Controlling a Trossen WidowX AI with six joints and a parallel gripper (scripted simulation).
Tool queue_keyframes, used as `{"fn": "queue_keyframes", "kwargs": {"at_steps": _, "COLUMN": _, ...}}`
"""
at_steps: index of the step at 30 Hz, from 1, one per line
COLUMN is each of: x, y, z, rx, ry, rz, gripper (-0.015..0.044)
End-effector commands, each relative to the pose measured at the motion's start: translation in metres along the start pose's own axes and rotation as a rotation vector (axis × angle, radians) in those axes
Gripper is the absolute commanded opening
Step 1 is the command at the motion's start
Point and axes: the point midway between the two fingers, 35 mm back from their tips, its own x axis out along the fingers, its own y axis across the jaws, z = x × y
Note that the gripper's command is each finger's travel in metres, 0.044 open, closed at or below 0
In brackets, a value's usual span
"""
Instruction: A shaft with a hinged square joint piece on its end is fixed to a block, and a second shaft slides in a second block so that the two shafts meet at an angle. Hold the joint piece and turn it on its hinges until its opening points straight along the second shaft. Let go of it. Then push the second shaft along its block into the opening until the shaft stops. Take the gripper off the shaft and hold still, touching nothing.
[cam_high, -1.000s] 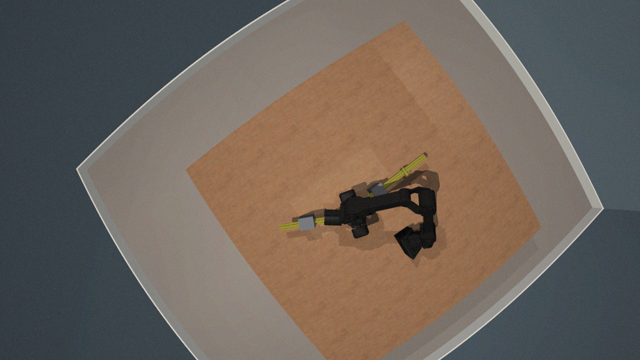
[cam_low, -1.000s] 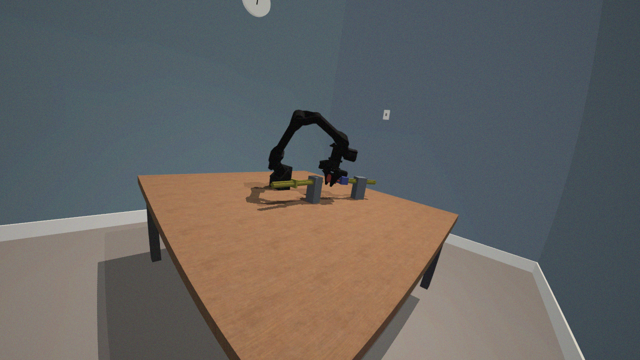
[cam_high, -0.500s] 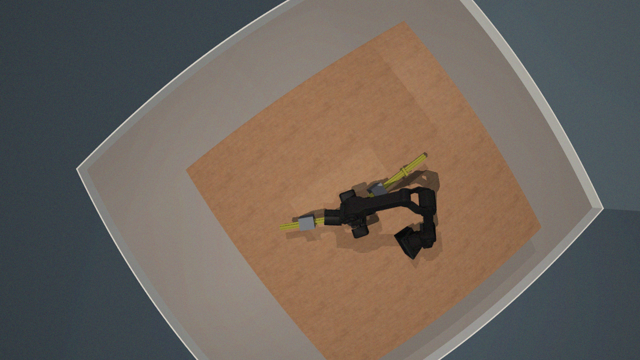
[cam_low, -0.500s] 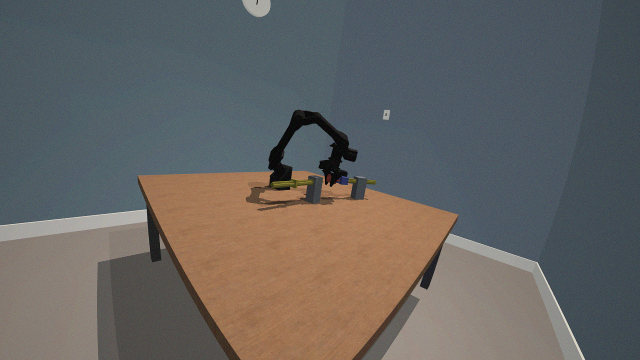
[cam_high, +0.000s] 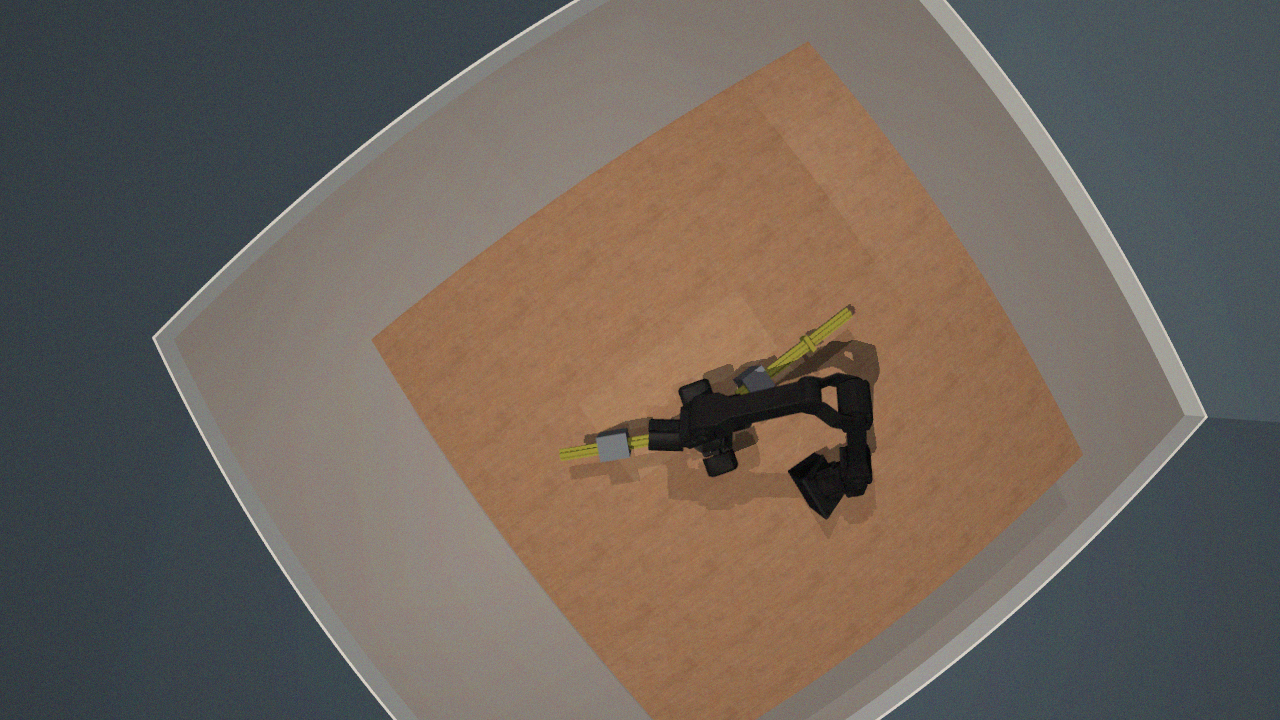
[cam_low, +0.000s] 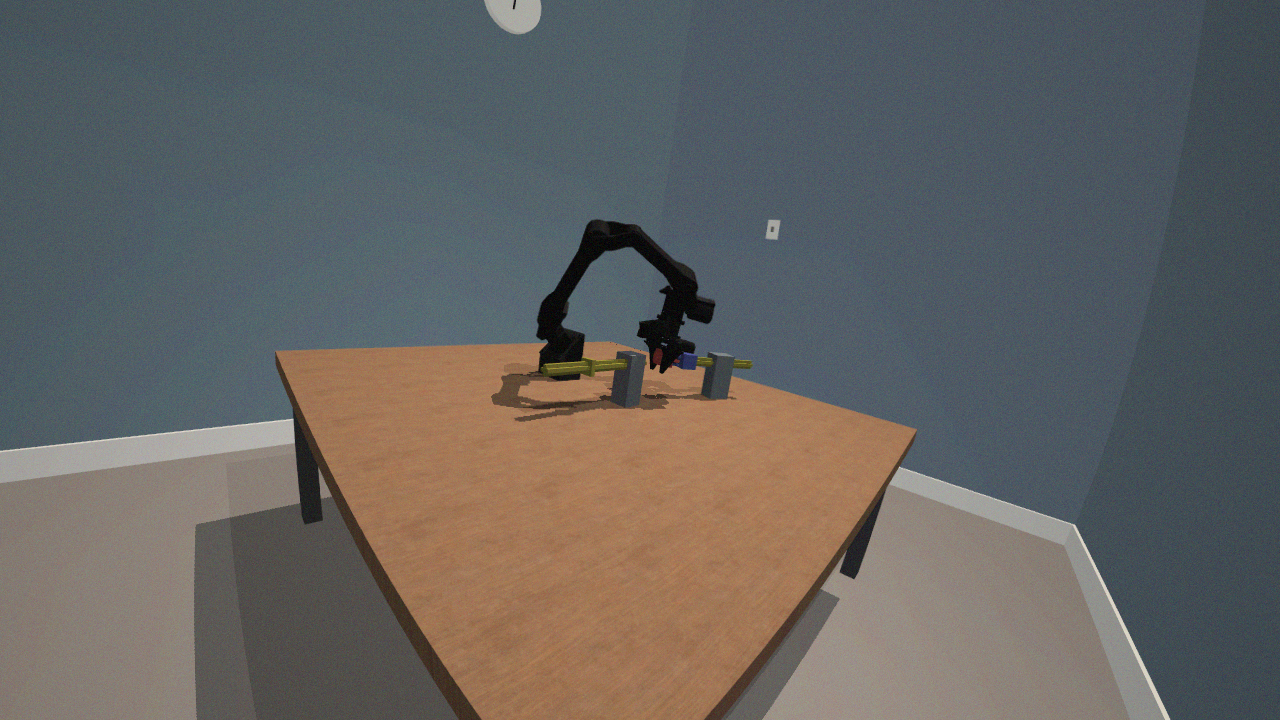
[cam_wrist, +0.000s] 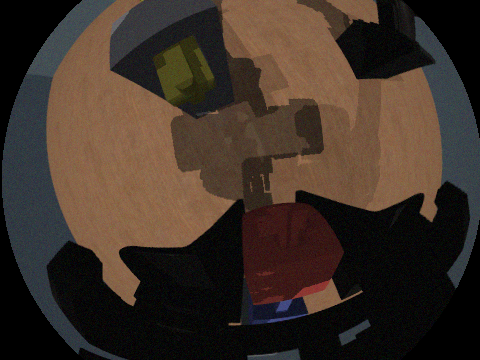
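My gripper (cam_low: 661, 364) (cam_wrist: 270, 200) is shut on the red joint piece (cam_low: 657, 356) (cam_wrist: 290, 250), with a black finger at each side. The blue part (cam_low: 688, 360) (cam_wrist: 270, 311) (cam_high: 614, 445) lies behind it, on the side of the fixed block (cam_low: 716, 377). The first yellow shaft (cam_high: 577, 453) (cam_low: 743, 364) runs through that block. The second yellow shaft (cam_high: 828, 325) (cam_low: 562, 368) (cam_wrist: 174, 70) passes through the second block (cam_high: 759, 379) (cam_low: 628, 383) (cam_wrist: 165, 27); its near end sticks out slightly, apart from the red piece. Where the opening points is unclear. The arm hides the joint in the top view.
The wooden table (cam_high: 680, 214) (cam_low: 590, 510) carries both blocks. The black arm base (cam_high: 817, 486) (cam_low: 561, 355) (cam_wrist: 382, 50) stands to one side of them. The raised collar (cam_high: 809, 343) (cam_low: 589, 367) on the second shaft is outside its block.
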Motion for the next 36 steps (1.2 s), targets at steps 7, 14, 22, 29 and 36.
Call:
{"fn": "queue_keyframes", "kwargs": {"at_steps": 7, "x": 0.0009, "y": -0.0001, "z": -0.0002, "rx": -0.005, "ry": -0.002, "rz": 0.002, "gripper": 0.0182}}
{"fn": "queue_keyframes", "kwargs": {"at_steps": 14, "x": 0.0009, "y": -0.0001, "z": -0.0002, "rx": -0.005, "ry": -0.002, "rz": 0.002, "gripper": 0.0182}}
{"fn": "queue_keyframes", "kwargs": {"at_steps": 22, "x": 0.0009, "y": -0.0001, "z": -0.0002, "rx": -0.005, "ry": -0.002, "rz": 0.002, "gripper": 0.0182}}
{"fn": "queue_keyframes", "kwargs": {"at_steps": 29, "x": 0.0009, "y": -0.0001, "z": -0.0002, "rx": -0.005, "ry": -0.002, "rz": 0.002, "gripper": 0.0182}}
{"fn": "queue_keyframes", "kwargs": {"at_steps": 36, "x": 0.0000, "y": 0.0000, "z": 0.0000, "rx": 0.000, "ry": 0.000, "rz": 0.000, "gripper": 0.0147}}
